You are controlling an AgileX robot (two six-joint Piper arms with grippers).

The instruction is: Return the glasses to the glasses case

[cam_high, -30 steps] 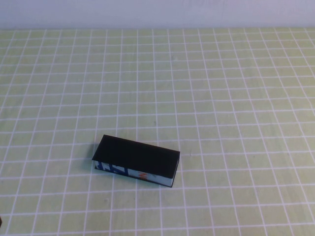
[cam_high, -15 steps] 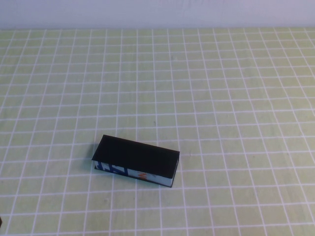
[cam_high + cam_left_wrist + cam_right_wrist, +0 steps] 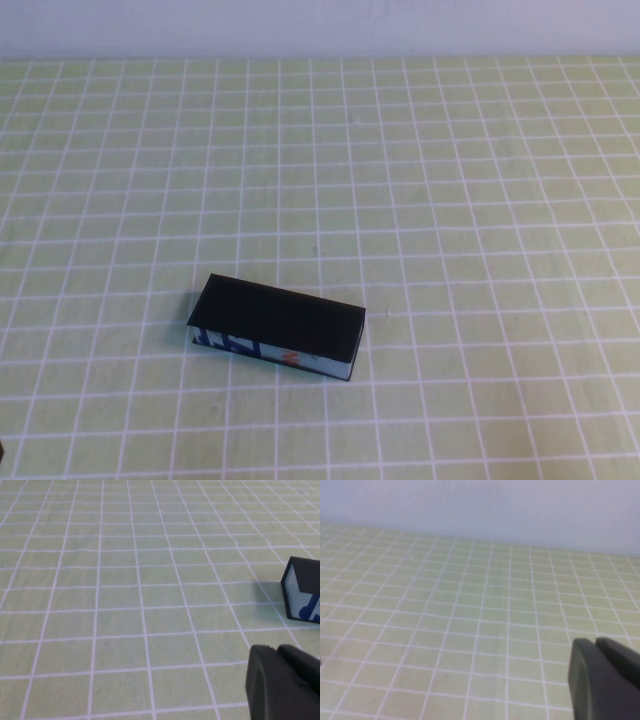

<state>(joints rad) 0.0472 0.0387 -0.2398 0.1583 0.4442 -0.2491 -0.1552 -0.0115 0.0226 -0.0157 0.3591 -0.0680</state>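
Note:
The glasses case lies on the green grid cloth, near the front and a little left of centre. It is a matte black box with its lid down and a blue-white printed front edge with an orange mark. One end of it shows in the left wrist view. The glasses are out of view. My left gripper is shut and empty, low over the cloth, a short way from that end of the case. My right gripper is shut and empty over bare cloth, away from the case.
The green cloth with white grid lines covers the whole table up to a pale wall at the back. A small dark edge shows at the front left corner of the high view.

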